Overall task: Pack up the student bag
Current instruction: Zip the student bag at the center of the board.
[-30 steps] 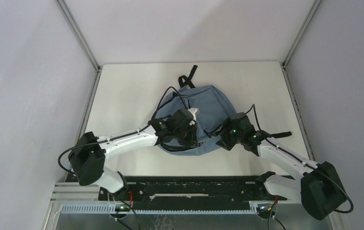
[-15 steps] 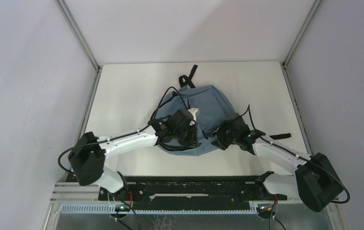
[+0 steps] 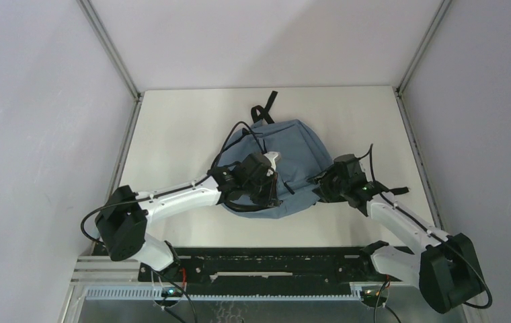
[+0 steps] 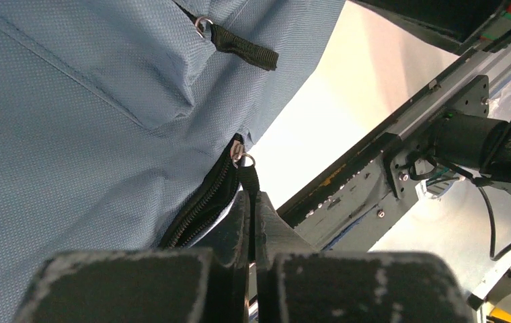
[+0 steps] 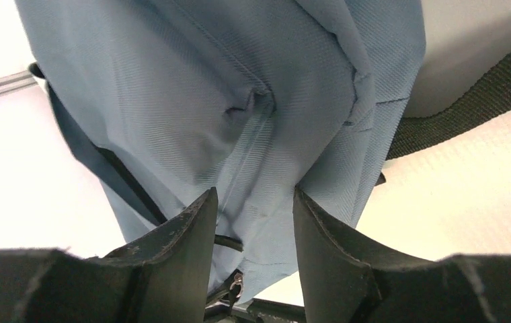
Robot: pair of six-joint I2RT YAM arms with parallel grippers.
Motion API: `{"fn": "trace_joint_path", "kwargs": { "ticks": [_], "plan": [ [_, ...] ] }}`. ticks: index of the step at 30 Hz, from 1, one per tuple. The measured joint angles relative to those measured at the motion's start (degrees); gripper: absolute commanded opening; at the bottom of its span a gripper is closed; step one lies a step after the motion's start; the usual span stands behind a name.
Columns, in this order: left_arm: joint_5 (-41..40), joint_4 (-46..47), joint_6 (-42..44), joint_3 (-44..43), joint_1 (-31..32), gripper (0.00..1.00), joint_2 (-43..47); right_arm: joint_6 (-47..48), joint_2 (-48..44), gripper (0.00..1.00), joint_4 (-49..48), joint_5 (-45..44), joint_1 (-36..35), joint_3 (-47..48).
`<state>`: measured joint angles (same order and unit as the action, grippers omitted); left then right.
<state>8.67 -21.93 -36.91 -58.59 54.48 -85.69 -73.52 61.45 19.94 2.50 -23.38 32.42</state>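
The student bag [image 3: 293, 151], dusty blue with black trim, lies flat mid-table. My left gripper [image 3: 270, 194] sits at its near edge. In the left wrist view the left gripper [image 4: 253, 199] is shut on the black zipper pull strap [image 4: 247, 176] at the end of a partly open zipper [image 4: 202, 208]. My right gripper [image 3: 321, 184] is at the bag's near right edge. In the right wrist view the right gripper [image 5: 255, 196] is open, and its fingers [image 5: 185, 229] straddle a bunched fold of the bag's fabric [image 5: 239, 87].
A second zipper pull [image 4: 239, 46] lies on the bag's front pocket. Black straps stick out at the far end [image 3: 264, 108] and to the right [image 3: 392, 191]. The black base rail [image 3: 259, 259] runs along the near table edge. Frame posts and walls enclose the table.
My right gripper first slid left along the bag's near edge, then moved right and farther back to the bag's right edge. The left gripper and the bag have stayed put.
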Motion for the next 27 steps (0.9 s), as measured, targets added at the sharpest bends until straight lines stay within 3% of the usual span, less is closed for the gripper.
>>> {"fn": "trace_joint_path", "kwargs": {
  "ticks": [4, 6, 9, 10, 17, 27],
  "plan": [
    [0.46, 0.02, 0.5, 0.0, 0.04, 0.0, 0.0, 0.15, 2.67, 0.52, -0.26, 0.66, -0.02, 0.0],
    [0.52, 0.02, 0.85, 0.0, 0.04, 0.0, 0.0, 0.15, 4.13, 0.47, -0.85, 0.96, -0.02, 0.0],
    [0.55, 0.02, 0.96, 0.0, 0.04, 0.0, 0.0, 0.37, 6.19, 0.02, -1.88, 1.25, 0.0, 0.0],
    [0.52, 0.0, 1.05, 0.0, 0.04, 0.0, 0.0, 0.44, 6.78, 0.0, -2.23, 1.42, 0.0, -0.02],
    [-0.24, -0.15, 2.45, 0.09, 0.04, 0.0, 0.66, 3.61, 7.76, 0.0, -2.95, 2.45, 2.45, -0.02],
    [0.83, 1.01, 4.42, 5.92, 0.2, 0.0, 9.05, 14.64, 6.73, 0.0, 0.17, 3.52, 16.74, 1.25]
  ]
}}
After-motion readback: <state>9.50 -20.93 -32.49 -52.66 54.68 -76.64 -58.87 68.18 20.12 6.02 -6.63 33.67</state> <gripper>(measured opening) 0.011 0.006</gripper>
